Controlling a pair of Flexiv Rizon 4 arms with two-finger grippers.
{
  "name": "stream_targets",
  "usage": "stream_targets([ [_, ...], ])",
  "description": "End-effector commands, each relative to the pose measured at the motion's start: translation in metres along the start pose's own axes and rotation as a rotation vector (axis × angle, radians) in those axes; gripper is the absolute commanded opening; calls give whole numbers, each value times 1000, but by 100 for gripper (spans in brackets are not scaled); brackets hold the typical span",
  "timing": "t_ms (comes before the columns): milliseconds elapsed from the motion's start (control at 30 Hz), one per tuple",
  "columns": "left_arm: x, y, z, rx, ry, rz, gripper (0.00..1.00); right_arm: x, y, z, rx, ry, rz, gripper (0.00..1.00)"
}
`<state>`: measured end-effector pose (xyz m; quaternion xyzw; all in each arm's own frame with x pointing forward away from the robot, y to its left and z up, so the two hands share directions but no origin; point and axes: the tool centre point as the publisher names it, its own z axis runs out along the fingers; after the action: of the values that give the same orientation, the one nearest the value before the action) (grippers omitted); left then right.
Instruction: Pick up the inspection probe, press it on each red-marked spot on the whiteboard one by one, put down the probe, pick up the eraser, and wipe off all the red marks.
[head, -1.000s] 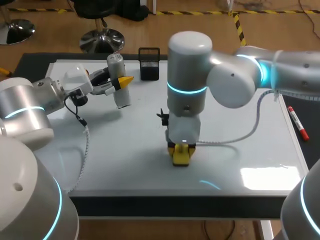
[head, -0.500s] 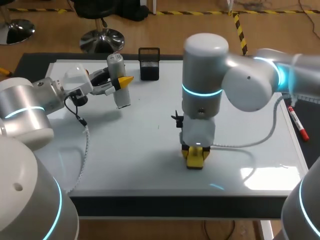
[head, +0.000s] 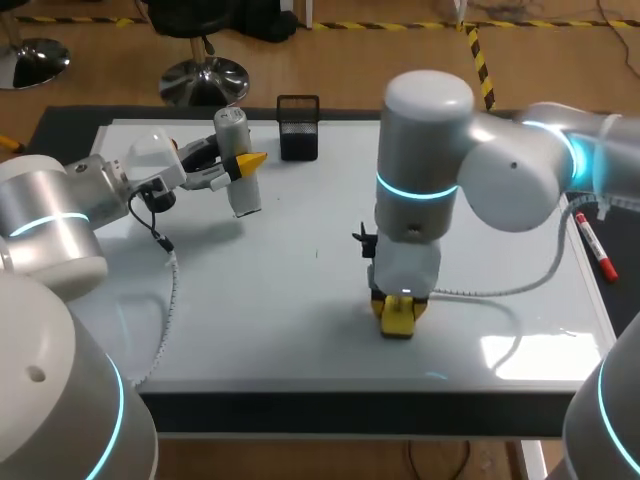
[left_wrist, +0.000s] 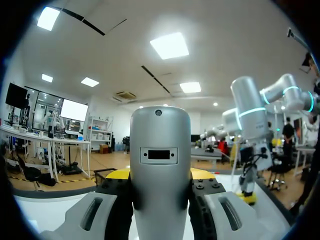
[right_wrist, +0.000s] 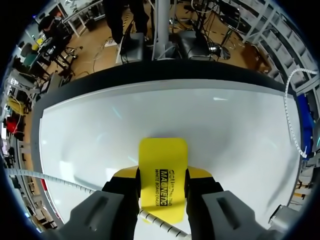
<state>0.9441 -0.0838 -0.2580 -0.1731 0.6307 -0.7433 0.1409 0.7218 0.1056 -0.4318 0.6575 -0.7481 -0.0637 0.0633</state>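
Our right gripper (head: 400, 312) clamping the yellow eraser (right_wrist: 162, 172) on the whiteboard (head: 240, 300), left gripper (head: 243, 163) gripping the grey inspection probe (left_wrist: 160, 150) (held aloft)

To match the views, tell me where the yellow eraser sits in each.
Head view: eraser at front middle of the whiteboard, in the right gripper.
Left wrist view: small eraser, beyond the probe, under the right arm.
Right wrist view: clamped in that gripper.
Shared landmark: the whiteboard.

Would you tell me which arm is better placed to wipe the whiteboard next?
Right: the right end effector is shut on the yellow eraser, down at the whiteboard; the left end effector holds the probe.
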Motion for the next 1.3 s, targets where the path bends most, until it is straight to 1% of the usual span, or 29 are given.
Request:
stream_targets([
  [33,0,0,1,2,-3,2,0,9,-3,-12,25,-8,-6,0],
  [233,0,0,1,2,-3,2,0,12,-18,-38,46,-15,-11,0],
  [500,0,0,1,2,-3,2,0,19,-51,-61,48,-19,-27,0],
  [633,0,0,1,2,-3,2,0,24,-69,-70,37,-35,-43,0],
  [667,0,0,1,2,-3,2,0,26,-74,-72,37,-38,-28,0],
  [967,0,0,1,2,-3,2,0,41,-115,-86,40,-46,-30,0],
  [1300,0,0,1,2,-3,2,0,41,-159,-102,39,-39,-43,0],
])
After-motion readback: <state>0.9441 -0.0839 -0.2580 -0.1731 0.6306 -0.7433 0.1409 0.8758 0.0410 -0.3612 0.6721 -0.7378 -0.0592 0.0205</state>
